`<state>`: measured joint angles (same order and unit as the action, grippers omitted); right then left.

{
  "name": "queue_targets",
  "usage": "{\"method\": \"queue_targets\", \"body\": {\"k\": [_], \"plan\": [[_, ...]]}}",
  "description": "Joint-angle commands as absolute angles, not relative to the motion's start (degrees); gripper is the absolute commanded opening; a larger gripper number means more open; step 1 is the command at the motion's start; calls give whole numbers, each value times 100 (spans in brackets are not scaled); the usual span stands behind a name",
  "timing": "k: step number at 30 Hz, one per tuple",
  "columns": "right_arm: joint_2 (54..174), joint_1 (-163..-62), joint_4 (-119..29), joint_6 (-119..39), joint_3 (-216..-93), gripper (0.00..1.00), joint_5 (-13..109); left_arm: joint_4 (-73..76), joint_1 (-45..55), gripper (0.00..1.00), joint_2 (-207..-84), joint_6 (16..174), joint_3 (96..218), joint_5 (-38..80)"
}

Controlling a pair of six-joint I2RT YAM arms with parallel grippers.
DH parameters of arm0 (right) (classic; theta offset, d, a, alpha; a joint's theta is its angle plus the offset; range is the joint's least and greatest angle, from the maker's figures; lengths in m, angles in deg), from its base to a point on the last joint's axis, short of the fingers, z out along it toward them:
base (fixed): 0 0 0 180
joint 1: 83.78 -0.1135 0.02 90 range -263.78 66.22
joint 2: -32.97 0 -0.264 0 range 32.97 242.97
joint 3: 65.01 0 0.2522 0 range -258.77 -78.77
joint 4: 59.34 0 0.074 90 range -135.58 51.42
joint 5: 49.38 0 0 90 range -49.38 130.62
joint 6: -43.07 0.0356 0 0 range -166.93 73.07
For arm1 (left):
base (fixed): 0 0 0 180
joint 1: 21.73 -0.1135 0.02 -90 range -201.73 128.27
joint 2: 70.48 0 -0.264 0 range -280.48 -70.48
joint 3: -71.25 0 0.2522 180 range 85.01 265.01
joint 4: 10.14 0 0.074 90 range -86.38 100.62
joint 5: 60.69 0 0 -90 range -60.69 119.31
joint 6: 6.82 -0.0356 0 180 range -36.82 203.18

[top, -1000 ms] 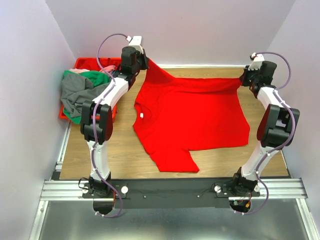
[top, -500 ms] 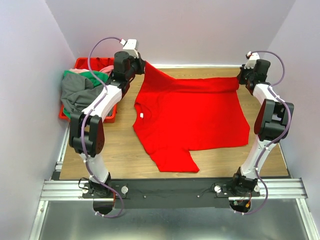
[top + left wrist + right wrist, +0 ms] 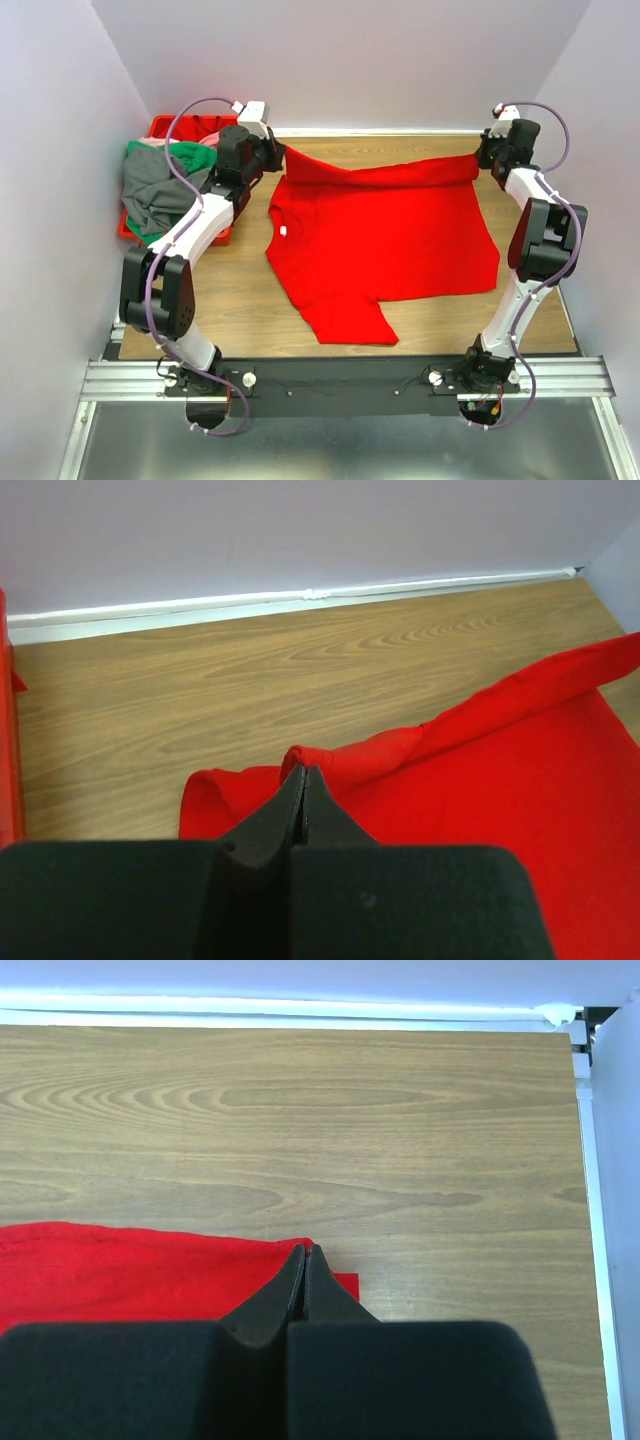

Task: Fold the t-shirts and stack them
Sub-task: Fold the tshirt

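Red soft cloth t-shirt [image 3: 390, 240] lies spread on the wooden table [image 3: 240, 290], its far edge raised and stretched between two arms. The left gripper [image 3: 303, 780] and right gripper [image 3: 303, 1255] each pinch a far corner tight. A clean fold probably means drawing both corners toward the near side together, level and taut. Grey and green shirts [image 3: 160, 185] heap over a red plastic crate [image 3: 165, 127], far left.

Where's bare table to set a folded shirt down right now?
Widest bare wood: the near-left patch between the red t-shirt, red crate and front rail. Narrower strips run along the back wall and near-right of the shirt. Crowded: far-left, where the crate is heaped with shirts and the left arm sits.
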<state>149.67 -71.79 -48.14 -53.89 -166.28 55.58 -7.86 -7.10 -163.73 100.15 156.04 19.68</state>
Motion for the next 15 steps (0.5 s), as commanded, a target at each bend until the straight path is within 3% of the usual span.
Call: {"method": "queue_targets", "body": {"k": [1, 15], "plan": [[14820, -7165, -5015, -5308, -16447, 0, 5398, -991, -740, 0, -15960, 10023, 15454, 1709], [14661, -7165, -5041, -5273, -16236, 0, 5267, -868, -740, 0, -15538, 9936, 14856, 1419]]}}
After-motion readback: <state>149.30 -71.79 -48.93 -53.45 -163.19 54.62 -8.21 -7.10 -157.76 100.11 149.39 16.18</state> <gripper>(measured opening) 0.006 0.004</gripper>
